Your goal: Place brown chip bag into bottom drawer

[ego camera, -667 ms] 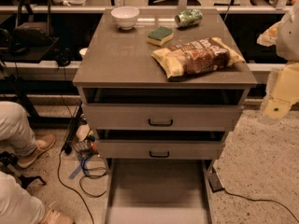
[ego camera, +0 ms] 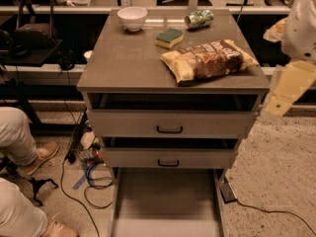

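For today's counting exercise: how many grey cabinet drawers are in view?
3: grey top drawer; middle drawer beneath; wide bottom drawer pulled out. None seems hidden. Cream gripper sits right of the cabinet.

Open bottom drawer (ego camera: 165,204); end effector (ego camera: 289,89) rightward

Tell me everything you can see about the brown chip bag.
The brown chip bag is a crinkly, puffy dark-brown packet with tan-yellow ends and white lettering. It lies flat, slightly diagonal, on the cabinet top toward its right front, near the sponge. Nothing grips it; the end effector hangs beyond the cabinet's right side, apart from it.
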{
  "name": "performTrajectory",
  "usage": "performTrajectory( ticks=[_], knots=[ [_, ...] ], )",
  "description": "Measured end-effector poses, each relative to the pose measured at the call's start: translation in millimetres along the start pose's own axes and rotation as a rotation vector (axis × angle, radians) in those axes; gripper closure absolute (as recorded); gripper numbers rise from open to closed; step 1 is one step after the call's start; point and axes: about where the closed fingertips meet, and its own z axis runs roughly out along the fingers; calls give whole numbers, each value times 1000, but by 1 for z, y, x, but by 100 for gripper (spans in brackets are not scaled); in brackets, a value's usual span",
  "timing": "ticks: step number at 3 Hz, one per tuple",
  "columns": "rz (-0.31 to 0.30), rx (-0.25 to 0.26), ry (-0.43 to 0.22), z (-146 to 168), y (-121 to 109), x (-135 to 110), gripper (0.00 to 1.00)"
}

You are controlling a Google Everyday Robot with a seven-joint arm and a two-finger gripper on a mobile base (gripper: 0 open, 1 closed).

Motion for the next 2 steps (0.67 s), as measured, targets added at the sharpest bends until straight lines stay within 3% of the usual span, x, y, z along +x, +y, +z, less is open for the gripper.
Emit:
performTrajectory(
  ticks=[2],
  knots=[
    [-103, 155, -103, 66, -103, -63, 0]
  ],
)
